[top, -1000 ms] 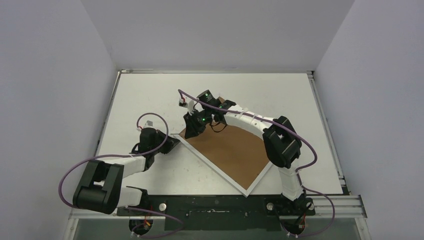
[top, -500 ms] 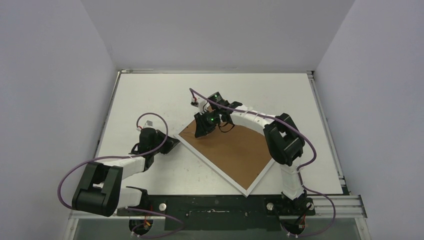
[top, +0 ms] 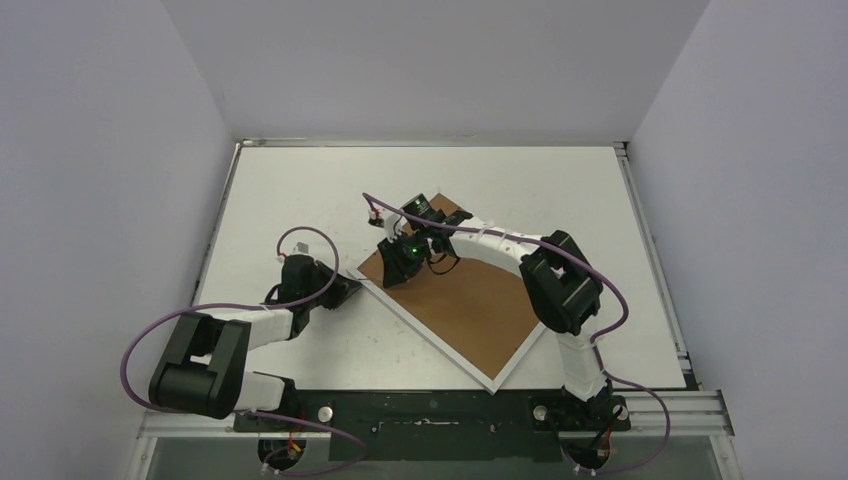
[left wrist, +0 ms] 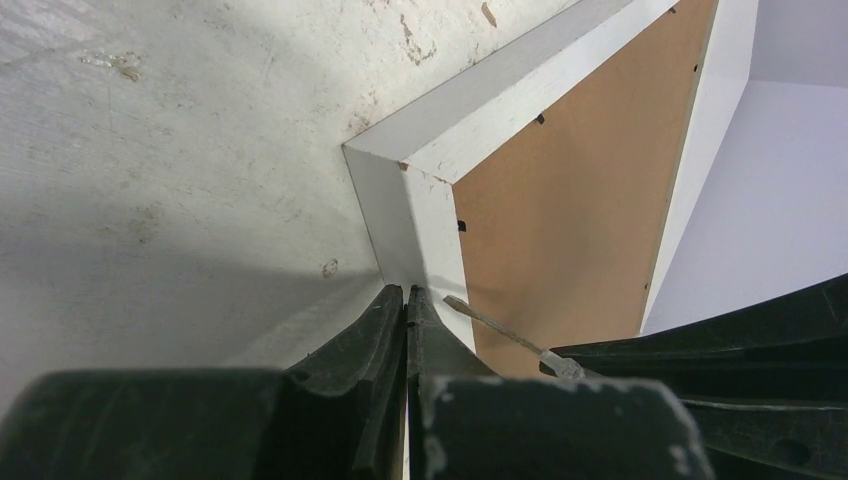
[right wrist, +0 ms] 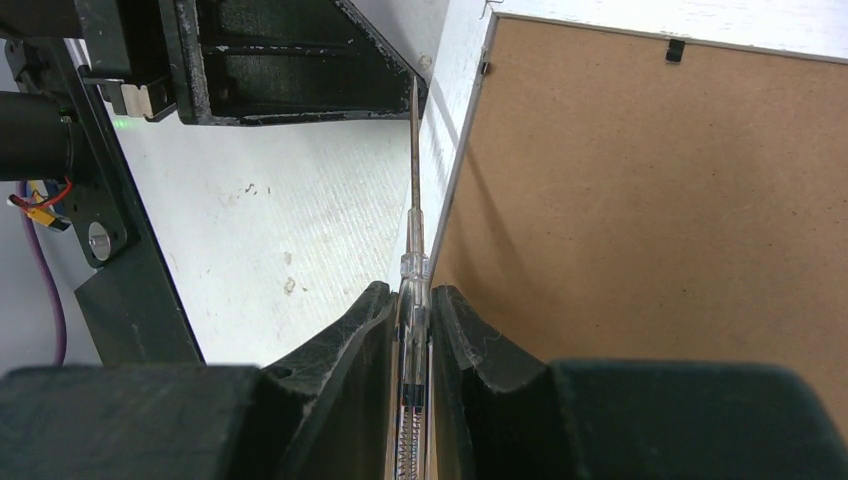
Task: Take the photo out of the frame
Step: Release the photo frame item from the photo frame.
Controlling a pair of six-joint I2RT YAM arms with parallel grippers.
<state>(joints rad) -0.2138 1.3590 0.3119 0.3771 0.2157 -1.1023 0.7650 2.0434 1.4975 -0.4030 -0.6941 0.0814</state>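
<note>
Right jaws, pinching a screwdriver [right wrist: 413,200], swing back toward the frame [left wrist: 415,225]'s 9 o'clock corner, left jaws pressed together there; brown back [right wrist: 650,220] still on, photo not out.

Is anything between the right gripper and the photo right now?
Yes. The frame lies back up, and its brown backing board, with black clips at its edges, covers the opening. No photo shows; presumably it's underneath. The right gripper holds a screwdriver at the board's edge.
</note>
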